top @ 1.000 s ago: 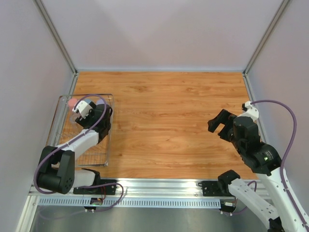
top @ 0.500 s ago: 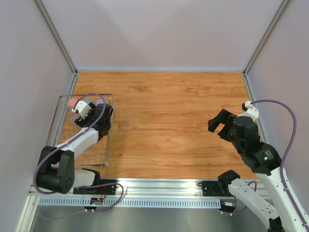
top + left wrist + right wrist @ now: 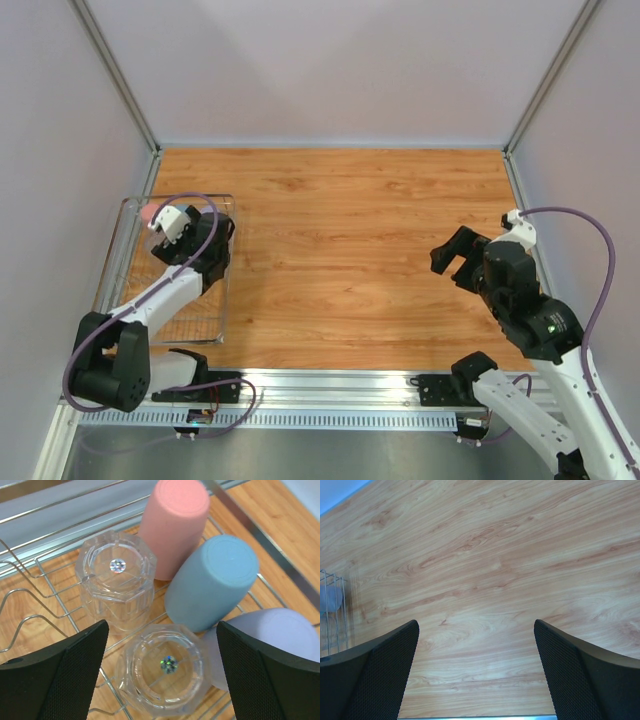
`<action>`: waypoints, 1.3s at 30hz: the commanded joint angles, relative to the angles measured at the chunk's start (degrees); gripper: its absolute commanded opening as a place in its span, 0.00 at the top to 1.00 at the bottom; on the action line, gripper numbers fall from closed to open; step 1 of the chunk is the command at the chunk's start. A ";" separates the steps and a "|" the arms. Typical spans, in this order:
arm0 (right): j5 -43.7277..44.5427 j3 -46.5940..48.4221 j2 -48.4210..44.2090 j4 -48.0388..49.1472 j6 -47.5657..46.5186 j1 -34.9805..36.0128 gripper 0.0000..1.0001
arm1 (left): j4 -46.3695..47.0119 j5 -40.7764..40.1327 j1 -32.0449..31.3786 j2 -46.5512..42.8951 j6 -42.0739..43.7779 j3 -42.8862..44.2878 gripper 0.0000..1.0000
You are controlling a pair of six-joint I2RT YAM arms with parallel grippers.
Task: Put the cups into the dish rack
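I see a wooden-plank table (image 3: 360, 250) from above. At its left edge is the rectangular silver wire dish rack (image 3: 205, 335). My left arm reaches over the rack, and my right arm waits well apart on the right. The left gripper (image 3: 161, 650) hangs over the rack with its jaws spread wide and nothing held. A gap shows on each side of the cup below it. The right gripper (image 3: 476, 645) is also fully open and empty over bare wood. All five cups stand or lean inside the rack, clustered at its far end. The lavender plastic tumbler (image 3: 280, 640) is at the right, with the blue plastic tumbler (image 3: 212, 582) leaning beside it. The pink plastic tumbler (image 3: 175, 525) is farthest, and it and the blue one show closed ends. One clear faceted tumbler (image 3: 116, 580) is on the left, and a second clear faceted tumbler (image 3: 165, 667) sits between my fingers. I judge the coloured cups light, stiff and matte enough to grip. The clear ones look hard, slick and easier to chip, so I would pinch across opposite flat facets at mid-height. I can read no brand, label or writing.
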 commanded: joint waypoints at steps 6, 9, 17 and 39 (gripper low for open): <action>-2.37 3.16 3.23 2.45 -2.24 0.02 0.00 | -9.14 0.21 -4.02 -10.96 8.36 11.15 0.00; -2.63 6.15 5.25 3.32 -4.70 0.10 0.00 | -16.19 1.88 -4.20 -15.79 15.18 18.43 0.00; -3.24 19.32 11.49 4.29 -12.00 0.10 0.00 | -34.51 33.06 -4.20 -25.64 39.49 37.60 0.00; -0.70 -0.62 -13.20 11.24 -8.05 0.11 0.00 | -49.32 53.83 -4.20 -52.98 32.02 27.69 0.00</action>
